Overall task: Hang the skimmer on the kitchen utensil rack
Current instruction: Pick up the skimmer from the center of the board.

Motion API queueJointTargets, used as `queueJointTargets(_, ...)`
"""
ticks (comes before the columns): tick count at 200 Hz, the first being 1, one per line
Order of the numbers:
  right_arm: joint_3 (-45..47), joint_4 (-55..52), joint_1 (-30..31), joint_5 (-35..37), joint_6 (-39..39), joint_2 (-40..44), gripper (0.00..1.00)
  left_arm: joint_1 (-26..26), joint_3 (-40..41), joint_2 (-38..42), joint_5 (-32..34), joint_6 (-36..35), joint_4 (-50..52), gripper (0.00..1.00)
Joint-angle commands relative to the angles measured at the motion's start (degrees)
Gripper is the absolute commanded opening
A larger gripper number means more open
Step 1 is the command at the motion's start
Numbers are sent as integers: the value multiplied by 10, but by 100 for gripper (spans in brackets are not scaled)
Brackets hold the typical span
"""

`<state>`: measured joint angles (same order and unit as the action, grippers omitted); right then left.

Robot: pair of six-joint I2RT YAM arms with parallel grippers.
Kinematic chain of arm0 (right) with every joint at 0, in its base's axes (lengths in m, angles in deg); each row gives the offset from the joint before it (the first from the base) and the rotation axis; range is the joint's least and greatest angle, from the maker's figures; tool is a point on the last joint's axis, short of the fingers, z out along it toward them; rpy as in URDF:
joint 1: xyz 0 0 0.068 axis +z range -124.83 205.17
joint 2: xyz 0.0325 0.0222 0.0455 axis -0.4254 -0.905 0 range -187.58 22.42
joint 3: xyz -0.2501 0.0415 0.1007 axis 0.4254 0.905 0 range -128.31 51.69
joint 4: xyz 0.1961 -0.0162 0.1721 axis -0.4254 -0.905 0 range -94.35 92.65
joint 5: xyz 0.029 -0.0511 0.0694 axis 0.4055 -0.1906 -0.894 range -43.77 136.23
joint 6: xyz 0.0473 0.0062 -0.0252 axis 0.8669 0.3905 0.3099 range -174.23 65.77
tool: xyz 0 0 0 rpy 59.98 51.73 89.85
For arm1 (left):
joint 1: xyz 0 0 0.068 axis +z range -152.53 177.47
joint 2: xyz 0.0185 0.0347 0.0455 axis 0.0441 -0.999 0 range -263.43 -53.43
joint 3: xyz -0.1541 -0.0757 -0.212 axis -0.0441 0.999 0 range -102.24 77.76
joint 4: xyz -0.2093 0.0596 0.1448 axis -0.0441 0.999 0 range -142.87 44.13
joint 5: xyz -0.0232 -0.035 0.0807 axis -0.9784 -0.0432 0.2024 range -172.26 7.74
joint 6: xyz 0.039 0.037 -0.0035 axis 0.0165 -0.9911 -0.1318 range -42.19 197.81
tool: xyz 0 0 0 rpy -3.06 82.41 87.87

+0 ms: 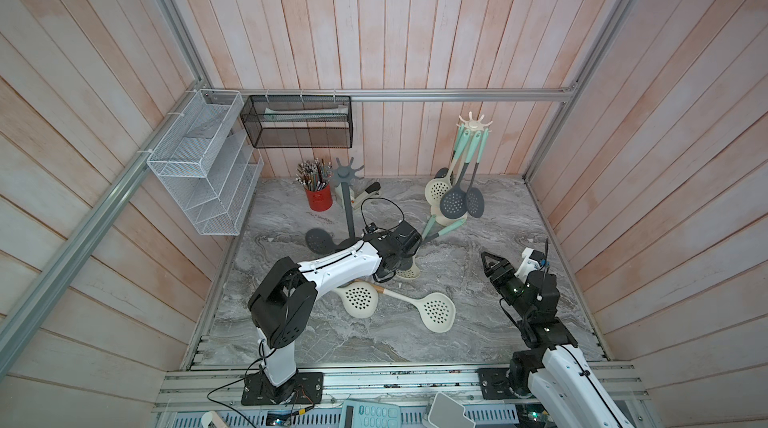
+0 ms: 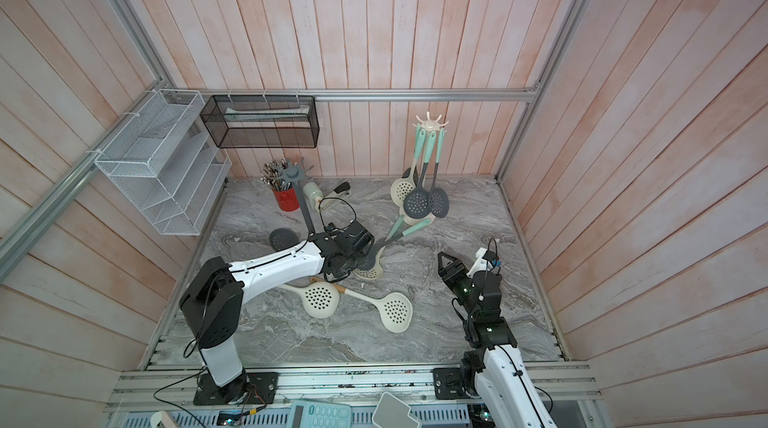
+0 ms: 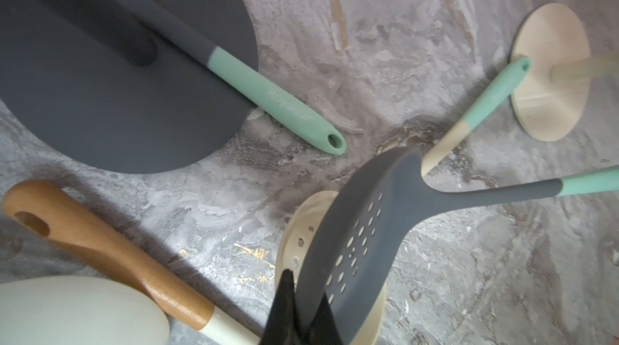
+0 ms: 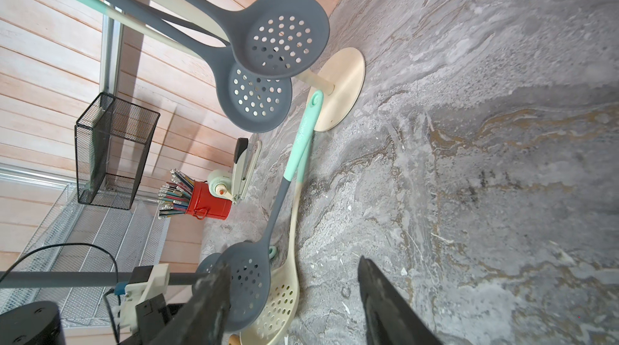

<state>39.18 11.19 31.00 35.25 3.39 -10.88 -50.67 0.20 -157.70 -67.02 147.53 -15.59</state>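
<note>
Middle of the tabletop (image 1: pixel 332 343), and a crowded spot: left gripper (image 3: pixel 303 293) clamped tight on the bowl rim of the grey skimmer (image 3: pixel 368 219), bowl tipped up on edge, mint handle end angled toward the cream utensil rack (image 1: pixel 475 124) near the far right corner. Directly under that bowl, a cream skimmer (image 3: pixel 294 242) flat on the marble, its own mint handle tip reaching the rack's round base. On the rack itself, three hanging skimmers (image 1: pixel 454 202), two grey and one cream, bunched on the side facing the arms. Just left of the grip, the grey rack (image 1: pixel 348 205), wide base close beside the left gripper, with a second grey skimmer (image 3: pixel 268 88) lying handle-first across that base. Toward the near edge, two wooden-handled skimmers (image 1: pixel 436 313), one wooden handle end right beside the held bowl. Far left corner: red pencil tin (image 1: pixel 319 200) and stapler (image 1: pixel 371 189), well clear of the action. Up on the walls, a white wire organizer (image 1: pixel 199 180) and a black mesh basket (image 1: pixel 297 131). Right gripper (image 1: pixel 489 260) with jaws apart and empty, over bare marble toward the right edge, well apart from the held skimmer.
</note>
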Motion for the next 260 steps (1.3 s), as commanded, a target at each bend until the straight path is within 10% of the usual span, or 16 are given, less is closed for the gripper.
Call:
queueJointTargets(1, 13, 0, -4, 17, 19, 3, 62, -7, 24, 34, 0, -71, -66, 2)
queueJointTargets(130, 76, 91, -36, 60, -62, 232, 62, -26, 178, 142, -39, -255, -423, 0)
queueJointTargets(260, 38, 344, -35, -71, -149, 70, 61, -27, 193, 125, -48, -289, -563, 0)
